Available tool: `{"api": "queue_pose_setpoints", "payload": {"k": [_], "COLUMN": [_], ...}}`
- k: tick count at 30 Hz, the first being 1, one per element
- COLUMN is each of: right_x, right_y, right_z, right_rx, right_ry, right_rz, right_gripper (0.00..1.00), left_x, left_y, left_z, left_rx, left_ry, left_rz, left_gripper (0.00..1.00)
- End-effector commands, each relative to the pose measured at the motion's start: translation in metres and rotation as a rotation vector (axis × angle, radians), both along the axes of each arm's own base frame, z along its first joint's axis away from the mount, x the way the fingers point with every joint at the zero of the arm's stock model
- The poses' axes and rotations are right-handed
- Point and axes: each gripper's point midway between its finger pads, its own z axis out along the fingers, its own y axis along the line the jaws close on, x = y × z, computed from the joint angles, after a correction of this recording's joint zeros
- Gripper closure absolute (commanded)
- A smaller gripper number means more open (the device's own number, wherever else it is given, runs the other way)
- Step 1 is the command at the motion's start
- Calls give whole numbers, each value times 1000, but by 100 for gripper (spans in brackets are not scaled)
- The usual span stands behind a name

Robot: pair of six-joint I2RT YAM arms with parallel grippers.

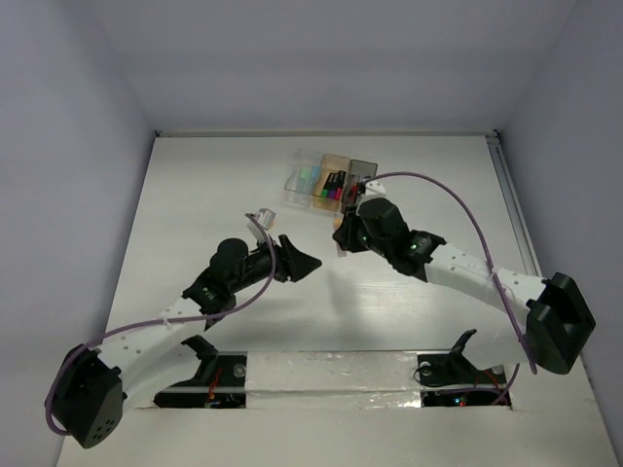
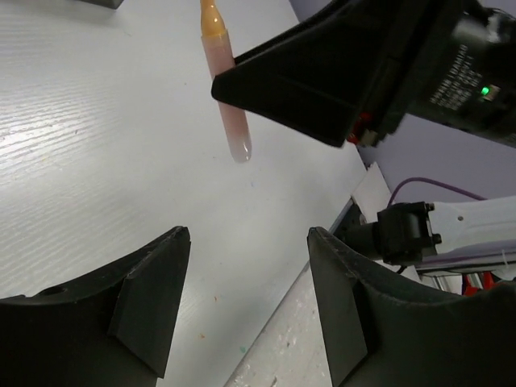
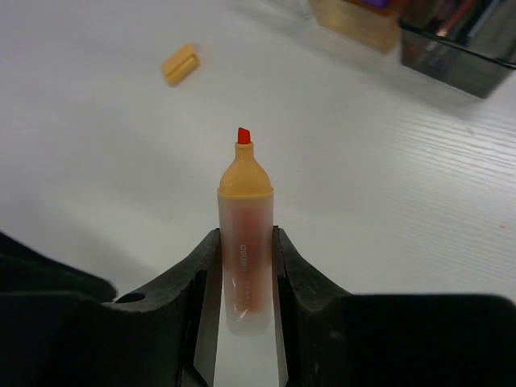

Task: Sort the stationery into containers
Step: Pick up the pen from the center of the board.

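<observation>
Right gripper: gripped an uncapped orange highlighter.
Left gripper: stood open, empty.
Cap: lay at ten o'clock.
Risk: bare tip could smear the table if lowered uncapped.

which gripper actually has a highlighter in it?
The right gripper: its jaws are closed on the barrel of the uncapped orange highlighter. The left gripper is open and holds nothing.

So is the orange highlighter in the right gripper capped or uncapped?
Uncapped. The orange highlighter shows a bare red tip; a loose orange cap lies on the table beyond it.
</observation>
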Motion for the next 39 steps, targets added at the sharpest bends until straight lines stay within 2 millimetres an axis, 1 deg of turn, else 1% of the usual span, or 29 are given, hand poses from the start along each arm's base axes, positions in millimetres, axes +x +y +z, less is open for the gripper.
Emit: {"api": "queue_pose_setpoints", "payload": {"k": [1, 2, 5, 6, 8, 10, 11, 12, 15, 17, 20, 21, 25, 28, 30, 32, 33, 34, 35, 36, 37, 38, 39], "right_x": [2, -3, -10, -9, -14, -18, -18, -18, -18, -19, -21, -21, -28, -36, -37, -40, -41, -42, -43, -44, -44, -45, -46], "right_y": [45, 56, 79, 81, 91, 99, 101, 102, 102, 102, 105, 106, 112, 118, 119, 120, 121, 122, 121, 121, 120, 117, 116], "right_z": [48, 46, 61, 60, 67, 68, 70, 71, 77, 80, 79, 77, 63, 62, 65, 66, 68, 70, 72, 74, 79, 77, 80], "right_rx": [155, 159, 220, 225, 261, 279, 284, 289, 300, 306, 302, 300, 293, 318, 329, 332, 336, 342, 347, 348, 345, 323, 317], "right_ry": [-99, -94, -126, -126, -131, -123, -123, -123, -135, -142, -131, -126, -80, -65, -62, -53, -52, -49, -50, -49, -58, -52, -57], "right_rz": [50, 72, 117, 120, 148, 172, 179, 183, 184, 186, 206, 211, 231, 259, 261, 276, 282, 291, 294, 296, 297, 294, 306], "right_gripper": [86, 86, 86, 86, 85, 84, 84, 84, 84, 84, 84, 84, 84, 84, 84, 84, 84, 84, 83, 78, 73, 68, 60], "left_x": [14, 17, 27, 29, 34, 37, 39, 38, 42, 44, 47, 48, 50, 53, 53, 53, 53, 53, 53, 53, 52, 51, 49], "left_y": [-5, -4, 0, -1, -1, -2, -3, -5, -3, -1, 1, 1, 3, 4, 4, 6, 8, 10, 12, 17, 20, 23, 28], "left_z": [34, 36, 37, 35, 37, 32, 29, 29, 27, 24, 28, 29, 33, 31, 29, 29, 33, 33, 34, 39, 39, 41, 50], "left_rx": [-83, -81, -57, -48, -38, -23, -13, -12, 7, 18, 16, 13, 7, 14, 17, 17, 9, 14, 20, 17, 26, 29, 17], "left_ry": [-114, -123, -145, -144, -160, -153, -151, -153, -155, -152, -168, -174, -192, -191, -190, -193, -204, -205, -205, -220, -218, -222, -239], "left_rz": [54, 66, 111, 117, 127, 130, 132, 127, 148, 160, 181, 185, 202, 213, 214, 224, 230, 239, 250, 270, 275, 284, 298], "left_gripper": [43, 43, 43, 43, 43, 44, 45, 47, 51, 51, 52, 57, 66, 73, 74, 84, 88, 98, 100, 100, 100, 100, 100]}}
